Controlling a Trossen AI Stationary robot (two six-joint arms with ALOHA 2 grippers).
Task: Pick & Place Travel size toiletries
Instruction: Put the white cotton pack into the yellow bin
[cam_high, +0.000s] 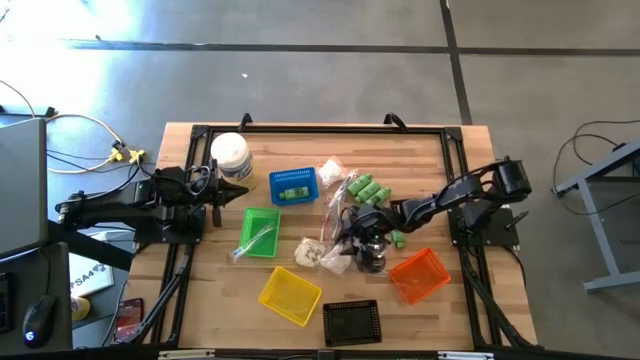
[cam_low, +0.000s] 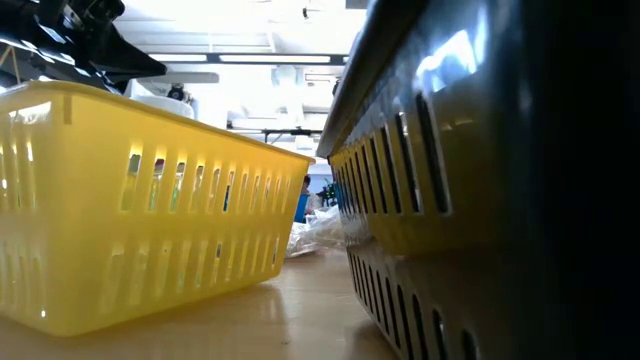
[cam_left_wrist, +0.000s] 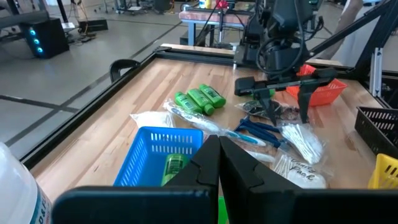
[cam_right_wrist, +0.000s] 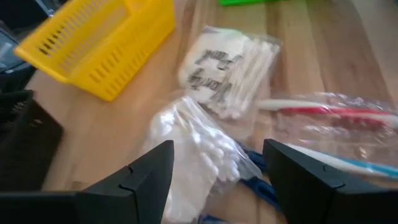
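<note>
A pick is being set up: the right gripper (cam_right_wrist: 217, 180) is held wide apart over the swab sachet (cam_right_wrist: 199, 155) mid-table, nothing gripped. Lowering and closing are called for next. The left gripper (cam_left_wrist: 219, 163) is parked shut beside the jar (cam_high: 231, 155).

The right tool (cam_right_wrist: 217, 171) hangs over the wooden tabletop (cam_right_wrist: 112, 124) with its two dark fingers (cam_right_wrist: 140, 180) spread wide and nothing between them. Just below the gap lies a clear bag of cotton swabs (cam_right_wrist: 199, 155), with a blue item (cam_right_wrist: 258, 180) showing beside it. A second swab packet with dark lettering (cam_right_wrist: 227, 65) lies just beyond. A clear sachet holding a red-handled stick (cam_right_wrist: 336, 118) lies alongside. A yellow basket (cam_right_wrist: 99, 43) stands near, and a black basket (cam_right_wrist: 25, 140) sits at the edge.
</note>
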